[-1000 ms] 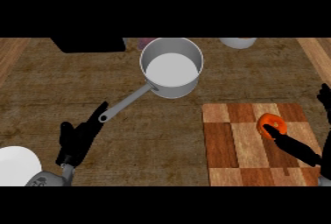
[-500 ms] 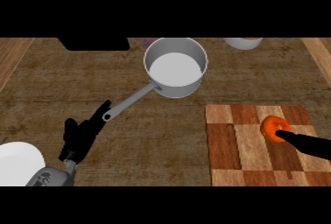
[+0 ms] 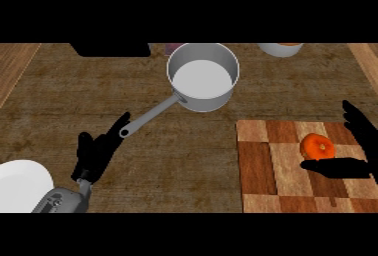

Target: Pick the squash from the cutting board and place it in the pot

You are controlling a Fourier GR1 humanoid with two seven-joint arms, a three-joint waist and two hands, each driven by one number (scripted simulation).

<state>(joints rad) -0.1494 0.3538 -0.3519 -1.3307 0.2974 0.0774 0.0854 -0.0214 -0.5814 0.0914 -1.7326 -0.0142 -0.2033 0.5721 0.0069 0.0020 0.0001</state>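
Squash sits on cutting board, lower right; my right robot hand brackets it, spread open, holding nothing; pot upper centre.

An orange squash lies on the wooden cutting board, in the board's far right part. The board sits at the counter's near right corner. The right hand is open around the squash, its thumb just beside the squash on the near side and its fingers raised by the board's right edge; no contact is visible. A steel pot stands near the counter's far edge, just beyond the board's far left corner, its long handle slanting toward the near left. The left hand rests open at the near left, fingers up, just beside the handle's tip. A white plate shows at the near left corner.
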